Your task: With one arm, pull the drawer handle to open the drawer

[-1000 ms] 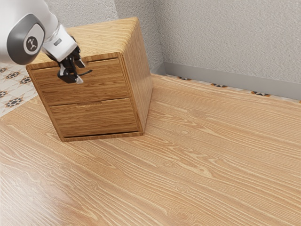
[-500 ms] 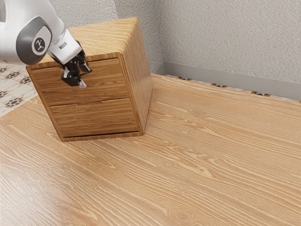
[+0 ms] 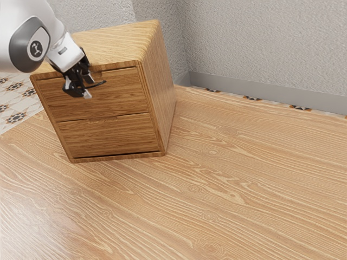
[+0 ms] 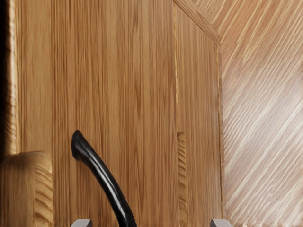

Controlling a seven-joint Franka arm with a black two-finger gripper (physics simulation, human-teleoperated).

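Note:
A wooden cabinet stands on the floor with two drawers in its front. The top drawer carries a curved black handle, and its front looks level with the lower drawer. My gripper is right at that front, over the handle's end nearer the exterior view's left. In the wrist view the black handle runs down between my fingertips, close to one and far from the other. The gripper is open, with the handle between its fingers and no grip on it.
Wood floor stretches wide in front of and beside the cabinet. A grey wall with a skirting board runs behind. A patterned tile patch lies at the exterior view's left.
My hand went in toward the top drawer's handle, then shifted a little back toward the exterior view's left, baring the handle's right end again. The drawer front has not visibly moved.

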